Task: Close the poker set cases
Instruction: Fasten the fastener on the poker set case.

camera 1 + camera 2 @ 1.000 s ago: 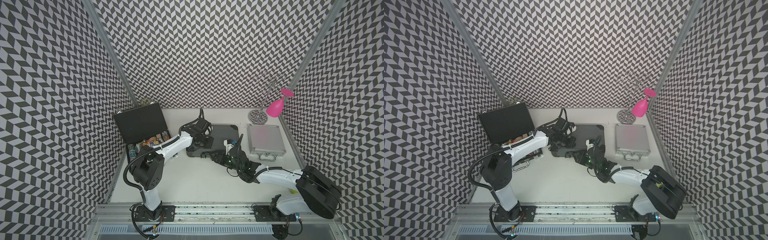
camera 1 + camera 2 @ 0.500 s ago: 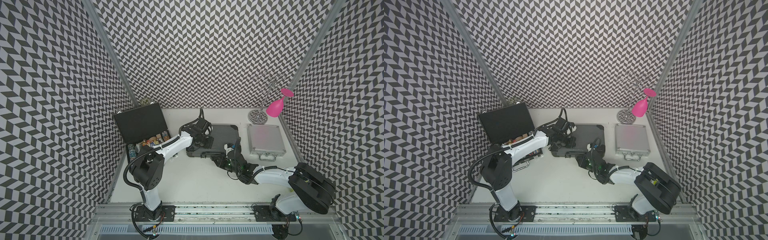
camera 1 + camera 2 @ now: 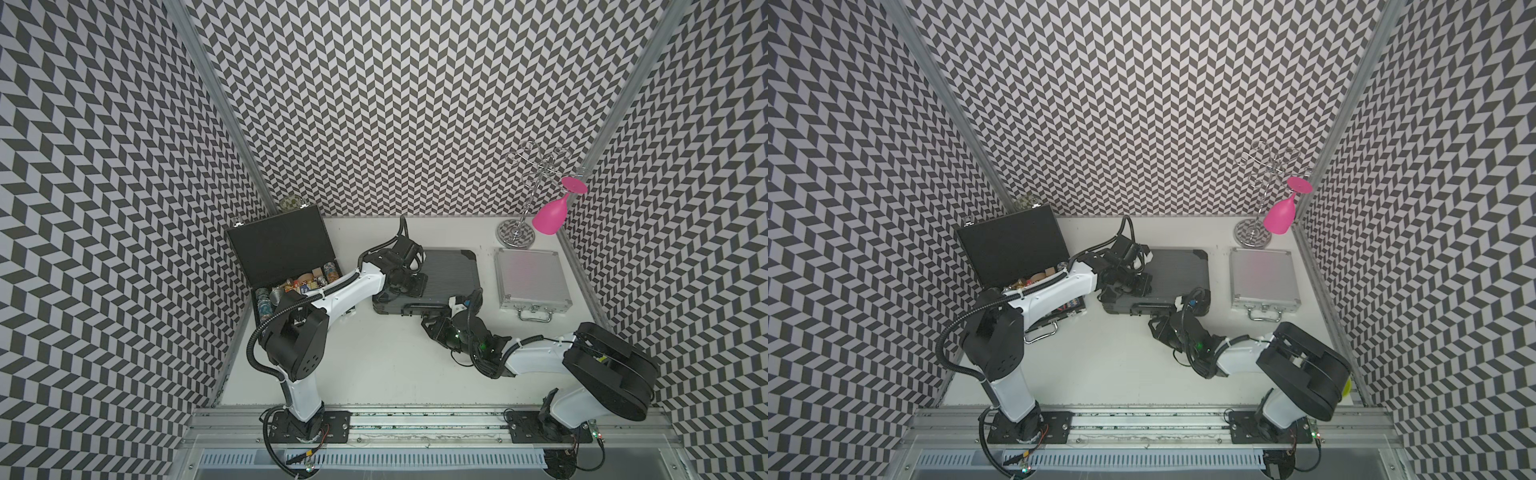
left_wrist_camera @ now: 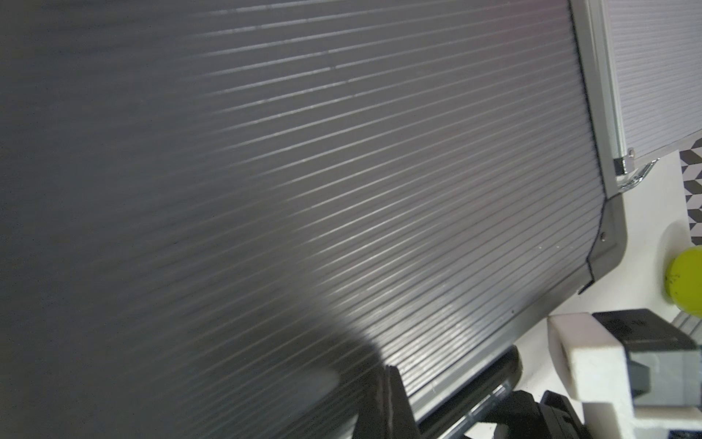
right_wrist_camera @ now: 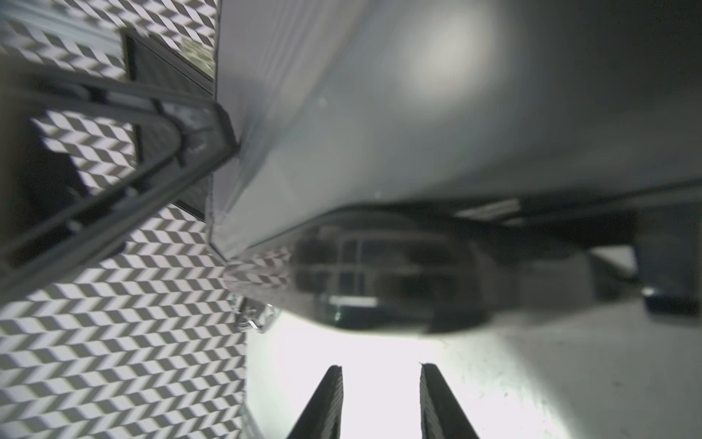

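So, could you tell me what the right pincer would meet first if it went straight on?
Probably the front side of the ribbed grey case; only bare table lies between it and the right pincer.

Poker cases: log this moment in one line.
black case: open | grey case: lid down | silver case: shut | left hand: shut, on grey case | right hand: open, empty, by grey case

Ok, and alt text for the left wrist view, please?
The lid of a closed ribbed dark grey case fills nearly the whole frame, with the left gripper, shut, over it near the front edge. Beyond the case, a corner of the silver aluminium case and a strip of white table show at the side.
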